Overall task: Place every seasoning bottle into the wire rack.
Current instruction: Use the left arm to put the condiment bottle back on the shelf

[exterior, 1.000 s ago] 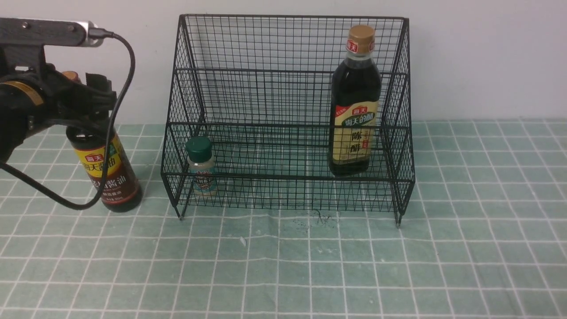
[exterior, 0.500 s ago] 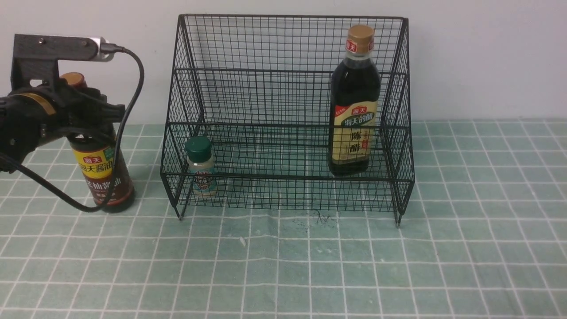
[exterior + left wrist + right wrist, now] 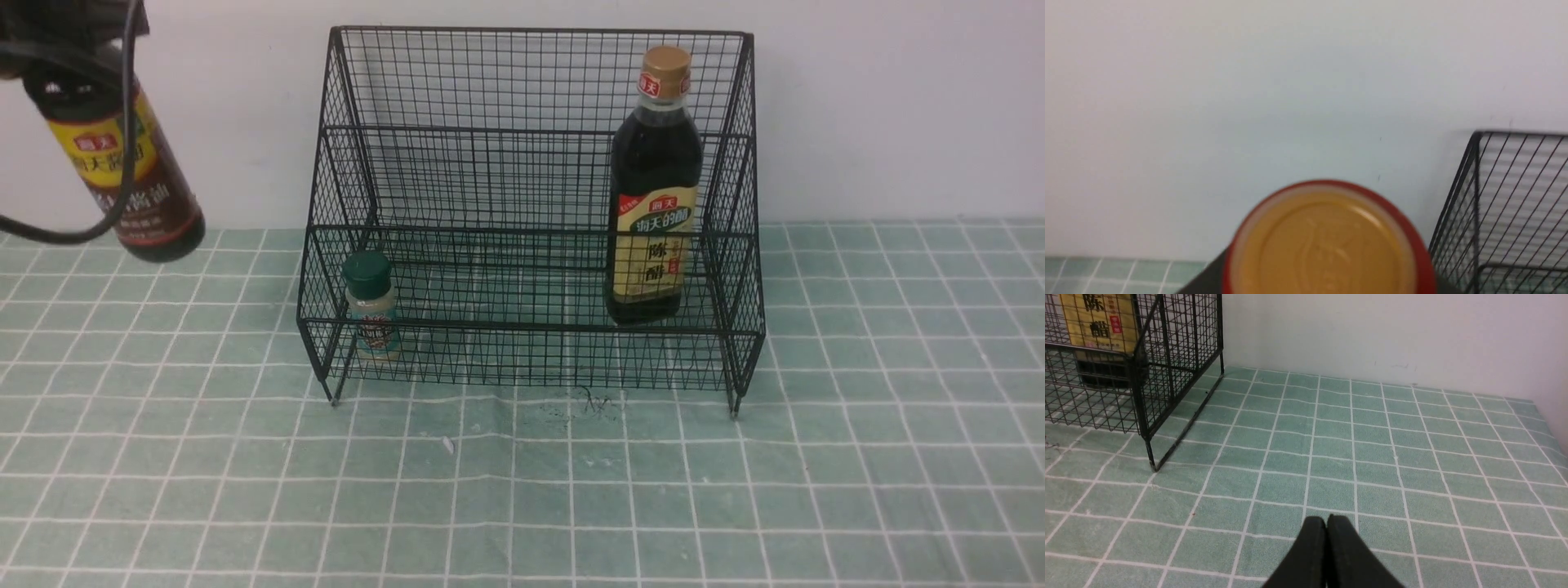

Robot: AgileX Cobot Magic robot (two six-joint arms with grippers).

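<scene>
Green checked cloth (image 3: pixel 522 490), yellow-labelled soy bottle (image 3: pixel 122 175) aloft, tilted, left gripper (image 3: pixel 61 49) seemingly clasping it

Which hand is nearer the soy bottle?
Left: the left hand grips the soy bottle, raised left of the rack; right hand hangs shut over cloth right of the rack.

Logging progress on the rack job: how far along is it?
Done: the vinegar bottle and green-capped shaker stand inside the wire rack, lower tier. In hand: the left gripper holds the soy bottle aloft, tilted, left of the rack. Left: setting it inside.
</scene>
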